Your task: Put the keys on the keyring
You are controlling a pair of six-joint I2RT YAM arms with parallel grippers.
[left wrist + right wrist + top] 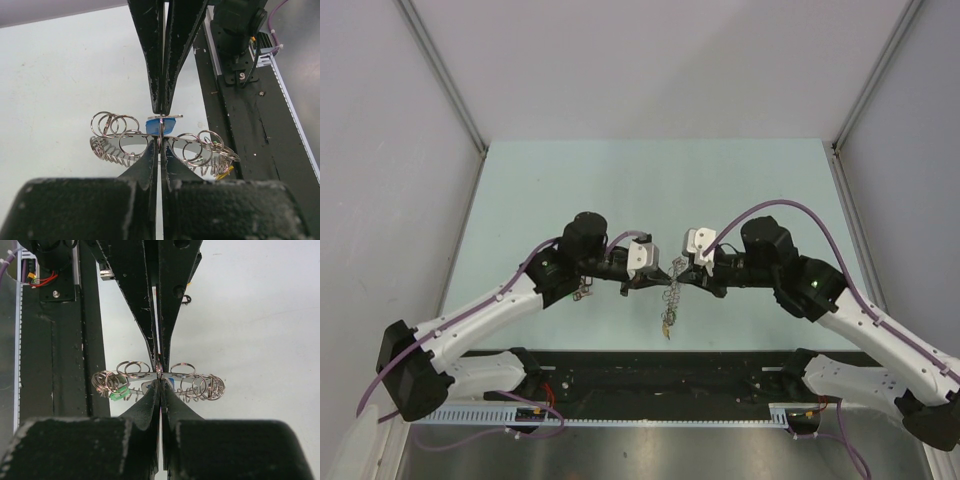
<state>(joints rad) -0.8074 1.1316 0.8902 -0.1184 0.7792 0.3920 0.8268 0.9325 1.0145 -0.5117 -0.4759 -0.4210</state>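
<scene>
The keyring (672,292) is a silver band fringed with small split rings, held in mid-air between both grippers, with pieces dangling below. In the left wrist view my left gripper (160,146) is shut on the keyring (125,142) at mid-band. My right gripper (162,111) comes from above, shut on the blue-tagged key (157,126) right at the band. In the right wrist view my right gripper (160,381) meets the left gripper (159,367) at the keyring (200,382). A green tag (117,394) and a yellow tag (225,172) hang from it. From above, the left gripper (665,275) and right gripper (682,273) touch tip to tip.
A small metal piece (583,290) lies on the pale green table (650,190) beside the left forearm. The black base rail (660,375) runs along the near edge. Grey walls (380,150) enclose the table on the sides and back.
</scene>
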